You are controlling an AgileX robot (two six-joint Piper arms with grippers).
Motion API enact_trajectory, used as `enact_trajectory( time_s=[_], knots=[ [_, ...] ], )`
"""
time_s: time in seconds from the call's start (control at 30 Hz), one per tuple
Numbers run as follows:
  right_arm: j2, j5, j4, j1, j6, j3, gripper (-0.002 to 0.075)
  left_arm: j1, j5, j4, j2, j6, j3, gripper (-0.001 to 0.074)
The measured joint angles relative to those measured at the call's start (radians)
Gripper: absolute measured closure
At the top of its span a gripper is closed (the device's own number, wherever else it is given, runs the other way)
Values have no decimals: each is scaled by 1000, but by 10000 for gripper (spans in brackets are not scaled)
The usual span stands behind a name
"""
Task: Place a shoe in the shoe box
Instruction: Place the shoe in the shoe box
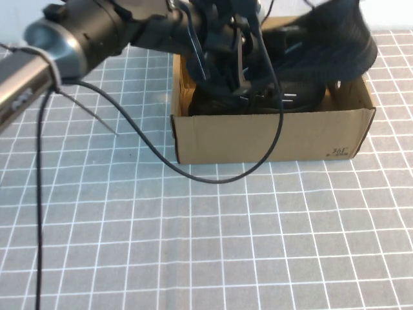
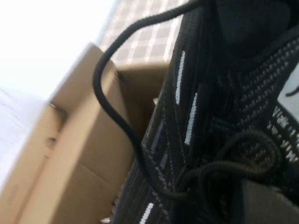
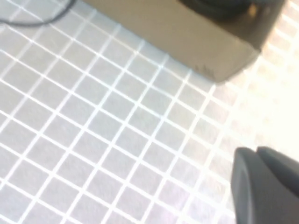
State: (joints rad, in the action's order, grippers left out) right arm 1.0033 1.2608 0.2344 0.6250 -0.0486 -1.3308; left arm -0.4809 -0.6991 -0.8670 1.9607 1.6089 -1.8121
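Note:
The brown cardboard shoe box (image 1: 271, 135) stands at the back middle of the table. The shoe (image 1: 287, 100), black with short white dashes, sits low inside it. My left gripper (image 1: 242, 71) reaches over the box from the left and is shut on the second shoe. In the left wrist view that second shoe (image 2: 219, 116) fills the frame, its laces lie over one finger (image 2: 266, 200), and the box wall (image 2: 79, 154) is beside it. My right gripper (image 3: 256, 150) is shut and empty above the gridded mat near a box corner (image 3: 205, 60). It is out of the high view.
The matching second black sneaker (image 1: 329, 42) is held in my left gripper above the box. A black cable (image 1: 193, 174) hangs from my left arm and loops across the box's front wall. The grey gridded mat (image 1: 193, 245) spreads in front of the box.

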Motion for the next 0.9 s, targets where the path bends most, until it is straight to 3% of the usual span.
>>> enact_trajectory(
  time_s=[0.3,0.9],
  knots=[
    [-175,4,134,0,-136,172,742,0,-30,70,80,-5,-26,713],
    [-208,-36,134,0,-148,179,742,-10,22,66,136,-8,-31,714]
  ],
)
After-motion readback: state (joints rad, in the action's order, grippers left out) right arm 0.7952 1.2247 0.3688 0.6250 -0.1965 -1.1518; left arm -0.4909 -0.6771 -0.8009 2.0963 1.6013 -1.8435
